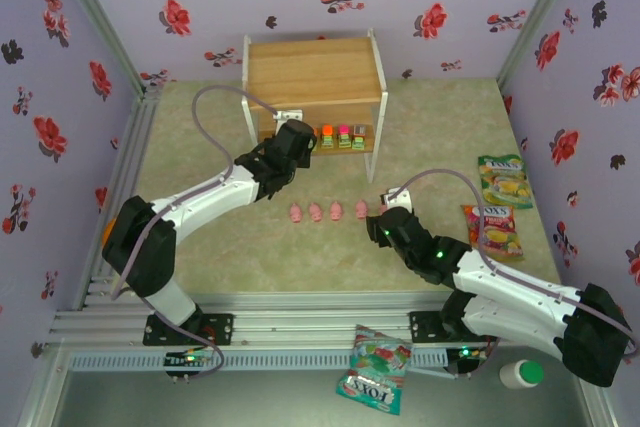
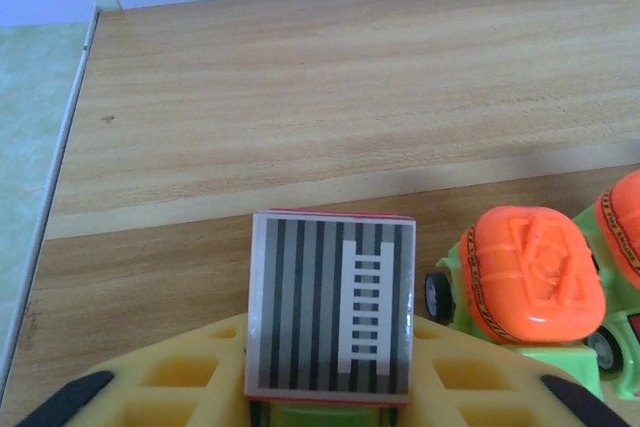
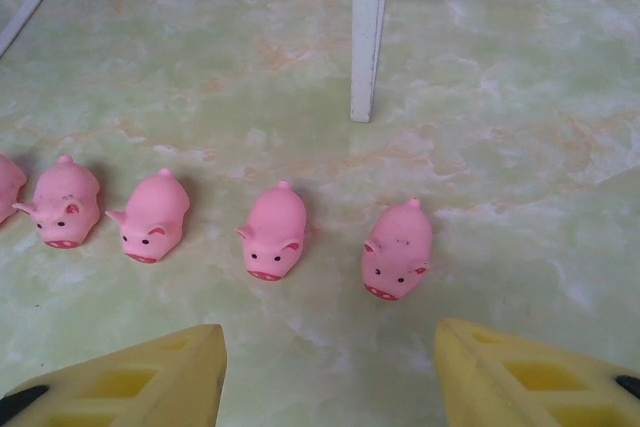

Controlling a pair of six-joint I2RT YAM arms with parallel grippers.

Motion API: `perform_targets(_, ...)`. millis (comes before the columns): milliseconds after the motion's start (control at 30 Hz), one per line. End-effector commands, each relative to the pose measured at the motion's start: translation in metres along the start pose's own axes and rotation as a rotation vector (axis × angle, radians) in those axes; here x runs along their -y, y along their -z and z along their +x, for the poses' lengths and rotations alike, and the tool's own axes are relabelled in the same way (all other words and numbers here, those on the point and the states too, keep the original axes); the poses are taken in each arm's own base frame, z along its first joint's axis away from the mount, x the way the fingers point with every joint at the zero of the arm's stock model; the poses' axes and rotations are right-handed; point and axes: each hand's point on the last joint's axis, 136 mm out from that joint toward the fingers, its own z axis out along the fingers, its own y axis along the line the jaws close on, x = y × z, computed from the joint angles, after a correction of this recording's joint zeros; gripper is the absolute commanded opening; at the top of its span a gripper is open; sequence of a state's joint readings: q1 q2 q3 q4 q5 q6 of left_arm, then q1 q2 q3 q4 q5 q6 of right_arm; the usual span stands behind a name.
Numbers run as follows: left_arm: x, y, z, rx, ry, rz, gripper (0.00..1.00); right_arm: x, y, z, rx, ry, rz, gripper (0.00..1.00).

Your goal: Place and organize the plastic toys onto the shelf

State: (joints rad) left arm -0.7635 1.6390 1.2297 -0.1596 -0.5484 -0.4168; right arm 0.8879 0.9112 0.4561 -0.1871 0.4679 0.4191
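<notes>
2 white-and-black arms, yellow fingers, mauve cables

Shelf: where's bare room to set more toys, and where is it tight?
Top board is bare all over. Lower board is free left of the grey toy in the left gripper; right of it the other toys crowd together. On the mat, open ground lies between the shelf leg and the pig row.

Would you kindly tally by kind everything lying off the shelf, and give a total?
Pink toy pigs: 5
Fox's candy bags: 3
White bottle with green cap: 1
Total: 9
</notes>
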Motion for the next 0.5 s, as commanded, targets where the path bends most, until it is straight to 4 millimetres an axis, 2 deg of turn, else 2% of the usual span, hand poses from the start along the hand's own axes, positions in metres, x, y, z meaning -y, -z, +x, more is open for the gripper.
perform_targets(0, 0.000, -0.004, -0.010, 0.037, 0.049, -0.002, 0.35, 0.004, -0.002, -0.003, 0.013, -0.008, 0.022, 0.58)
perform_targets(467, -0.007, -0.007, 0.005, 0.006, 0.079, -0.028, 0.35, 0.004, -0.001, -0.003, 0.014, -0.008, 0.022, 0.58)
